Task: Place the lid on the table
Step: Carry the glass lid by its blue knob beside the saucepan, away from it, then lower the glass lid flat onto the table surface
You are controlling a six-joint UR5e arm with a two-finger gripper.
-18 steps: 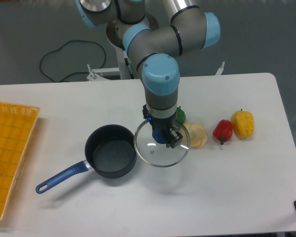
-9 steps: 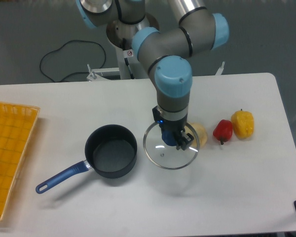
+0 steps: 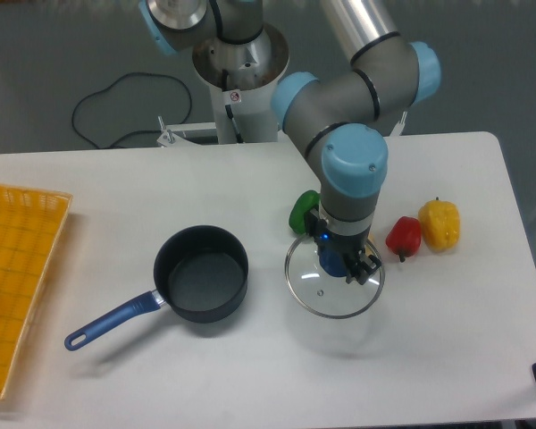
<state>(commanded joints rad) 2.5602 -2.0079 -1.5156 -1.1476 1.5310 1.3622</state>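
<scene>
The tool (image 3: 347, 264) grips the glass lid (image 3: 333, 288) by its blue knob, above the desk (image 3: 447, 322), right of the saucepan (image 3: 199, 273). Released from this height, I reckon it could clatter or roll toward the red pepper (image 3: 403, 236).

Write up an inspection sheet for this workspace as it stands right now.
Surface: white table, bare toward the front edge.
Job's things: lid held by its blue knob; a shadow below suggests it is not yet down on the table.
Clutter: empty saucepan left of the lid; green pepper, red pepper and yellow pepper behind and right; yellow tray at the left edge.
Grippers: tool shut on the lid's knob.
Cables: black cable looped on the floor behind the table.
Surroundings: grey floor; dark object at the lower right corner, unidentifiable.
</scene>
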